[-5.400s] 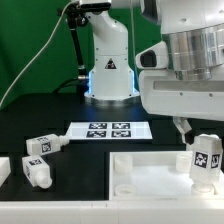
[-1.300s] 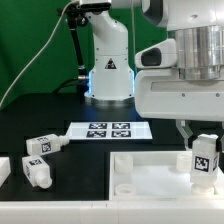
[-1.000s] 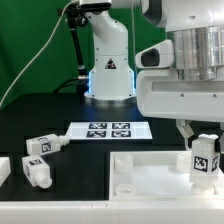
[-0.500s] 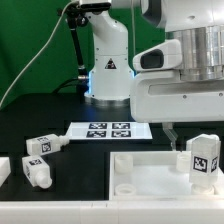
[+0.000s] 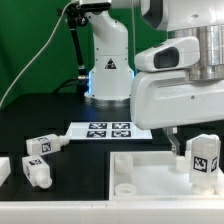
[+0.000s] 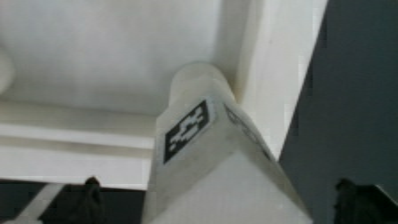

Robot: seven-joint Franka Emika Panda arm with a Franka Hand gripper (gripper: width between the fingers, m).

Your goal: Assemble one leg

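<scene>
A leg (image 5: pixel 203 158), a chunky white post with a black-and-white tag, stands upright at the right corner of the white tabletop (image 5: pixel 150 176). My gripper (image 5: pixel 198 138) hangs over it, open. One finger (image 5: pixel 176 141) shows to the exterior view's left of the leg, apart from it. In the wrist view the leg (image 6: pixel 210 150) fills the space between the dark fingertips (image 6: pixel 80 200), with gaps on both sides of the gripper (image 6: pixel 222 205). Whether the leg's foot sits in a corner hole is hidden.
Two more legs (image 5: pixel 40 146) (image 5: pixel 38 172) lie on the black table at the exterior view's left, with another white part (image 5: pixel 3 170) at the edge. The marker board (image 5: pixel 108 129) lies in front of the robot base (image 5: pixel 107 70).
My hand has turned about its upright axis. Its visible finger has drawn away from the leg. The leg stays upright on the tabletop corner.
</scene>
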